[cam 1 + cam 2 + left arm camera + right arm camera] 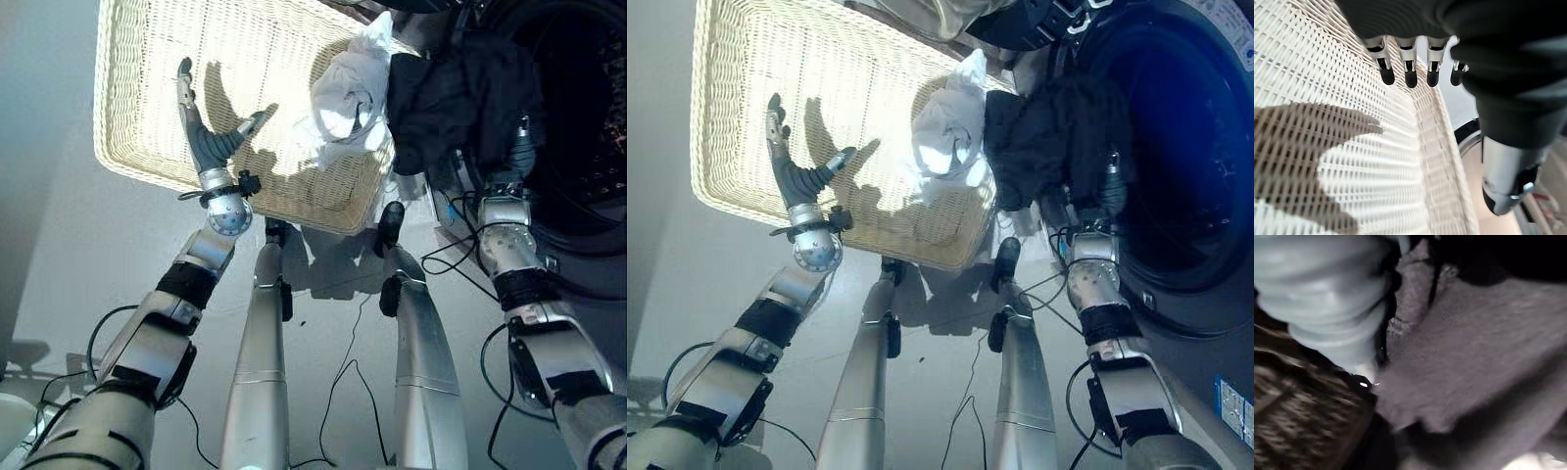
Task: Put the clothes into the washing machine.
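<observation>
The basket [147, 117] sat in the upper left of the frame, on the floor [59, 245]. The washing machine [588, 147] took the upper right, right beside the basket's right end. One bundle of clothes [348, 98] lay in the basket's right end, up against a second garment [441, 98] that hung between the basket's edge and the machine's opening. The left hand [201, 132] was over the basket's left-center part, fingers [185, 83] spread above the weave. The right hand [519, 147] was at the garment's right side, by the machine's door opening.
</observation>
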### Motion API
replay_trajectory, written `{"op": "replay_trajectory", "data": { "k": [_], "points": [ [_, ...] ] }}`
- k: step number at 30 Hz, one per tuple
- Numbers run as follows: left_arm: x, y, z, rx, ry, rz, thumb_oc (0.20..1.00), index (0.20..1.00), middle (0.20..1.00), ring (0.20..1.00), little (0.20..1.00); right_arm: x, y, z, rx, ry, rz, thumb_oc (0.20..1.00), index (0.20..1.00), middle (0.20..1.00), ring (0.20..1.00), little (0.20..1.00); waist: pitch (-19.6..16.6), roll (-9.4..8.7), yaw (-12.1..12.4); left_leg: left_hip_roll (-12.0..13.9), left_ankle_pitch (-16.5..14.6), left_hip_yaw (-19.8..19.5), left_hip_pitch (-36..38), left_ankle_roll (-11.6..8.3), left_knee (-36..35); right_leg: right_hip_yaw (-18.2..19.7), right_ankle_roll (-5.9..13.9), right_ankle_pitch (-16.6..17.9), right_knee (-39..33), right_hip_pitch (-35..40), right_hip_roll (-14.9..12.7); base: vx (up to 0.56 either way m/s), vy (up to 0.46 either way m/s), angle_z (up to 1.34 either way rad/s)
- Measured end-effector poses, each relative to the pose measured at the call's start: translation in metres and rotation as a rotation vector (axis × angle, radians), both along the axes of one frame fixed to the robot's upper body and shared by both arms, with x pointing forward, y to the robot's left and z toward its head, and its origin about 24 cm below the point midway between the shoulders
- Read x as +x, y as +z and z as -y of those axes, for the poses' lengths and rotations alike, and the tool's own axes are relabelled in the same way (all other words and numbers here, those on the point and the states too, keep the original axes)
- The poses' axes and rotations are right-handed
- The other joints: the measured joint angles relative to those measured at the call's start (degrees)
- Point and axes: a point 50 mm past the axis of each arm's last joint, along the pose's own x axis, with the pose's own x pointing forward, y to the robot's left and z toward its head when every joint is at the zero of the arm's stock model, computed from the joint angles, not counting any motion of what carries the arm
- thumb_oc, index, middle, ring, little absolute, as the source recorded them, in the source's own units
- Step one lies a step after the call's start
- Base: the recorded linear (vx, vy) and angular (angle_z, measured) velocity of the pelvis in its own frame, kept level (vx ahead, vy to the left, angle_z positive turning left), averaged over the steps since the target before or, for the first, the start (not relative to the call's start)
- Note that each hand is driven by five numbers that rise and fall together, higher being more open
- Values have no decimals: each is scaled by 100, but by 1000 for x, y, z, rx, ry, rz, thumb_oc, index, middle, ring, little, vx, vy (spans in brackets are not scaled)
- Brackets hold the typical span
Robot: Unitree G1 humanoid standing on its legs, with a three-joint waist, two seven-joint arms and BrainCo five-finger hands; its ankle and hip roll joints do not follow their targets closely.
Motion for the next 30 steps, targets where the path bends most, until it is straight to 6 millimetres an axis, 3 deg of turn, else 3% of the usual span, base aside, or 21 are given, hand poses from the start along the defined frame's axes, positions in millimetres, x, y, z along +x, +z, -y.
{"op": "replay_trajectory", "data": {
  "k": [5, 7, 9, 11, 12, 13, 18, 24, 30],
  "points": [
    [1, 8, -9, 83, 18, 15, 1000, 1000, 1000, 1000, 1000, -1, 17, 49, 51, -198, -119, 200, 200, 200, 200, 200, 3, -5, 38, 86, -3, 26, -6, -9, 4, 11, -39, 67, -91, 17, 94, 5, -9, -8],
    [0, 9, -18, 79, 31, 20, 1000, 1000, 1000, 1000, 1000, -16, 39, 83, 128, -394, -149, 200, 200, 200, 200, 200, 4, -8, 44, 129, -17, 5, -11, -26, 37, -15, -53, 124, -175, 76, 143, -6, -67, -6],
    [-2, 8, -22, 88, 38, 18, 1000, 1000, 1000, 1000, 1000, -28, 48, 99, 223, -563, -194, 200, 200, 200, 200, 200, 7, -13, 69, 136, -18, -10, -23, -28, 47, -35, -59, 137, -190, 84, 154, -5, -30, -1],
    [-5, 3, -32, 105, 61, 6, 1000, 1000, 1000, 1000, 1000, -40, 60, 104, 280, -668, -203, 743, 743, 743, 743, 743, 13, -24, 58, 139, -19, -21, -73, -26, 77, -43, -44, 203, -279, 95, 167, -8, 1, -2],
    [-6, 2, -36, 112, 72, 1, 1000, 1000, 1000, 1000, 1000, -42, 62, 105, 284, -706, -223, 743, 743, 743, 743, 743, 14, -24, 60, 133, -21, -14, -99, -22, 101, -33, -32, 240, -326, 94, 166, -5, 20, -5],
    [-7, -1, -40, 117, 81, -8, 1000, 1000, 1000, 1000, 1000, -43, 62, 105, 286, -727, -243, 1000, 1000, 1000, 1000, 1000, 15, -25, 63, 130, -31, -10, -123, -5, 136, -29, -23, 264, -352, 94, 166, 1, 18, -3],
    [-9, -4, -53, 117, 94, -41, 1000, 1000, 1000, 1000, 1000, -47, 71, 105, 212, -777, -253, 1000, 1000, 1000, 1000, 1000, 40, -68, 64, 102, -56, 4, -165, 41, 235, 16, 19, 352, -433, 128, 157, 0, 0, 0],
    [-6, 8, -52, 148, 60, -36, 1000, 1000, 1000, 1000, 1000, -41, 61, 110, 161, -770, -338, 1000, 1000, 1000, 1000, 1000, 45, -78, 72, 58, -44, -46, -149, 76, 278, -8, 51, 387, -477, 227, 122, 7, -14, 3],
    [-3, 13, -48, 176, 48, -35, 1000, 1000, 1000, 1000, 1000, -29, 43, 108, -75, -825, -631, 1000, 1000, 1000, 1000, 1000, 45, -80, 52, 26, -19, -75, -140, 105, 270, -42, 68, 411, -503, 272, 88, 0, -3, 1]
  ]
}}
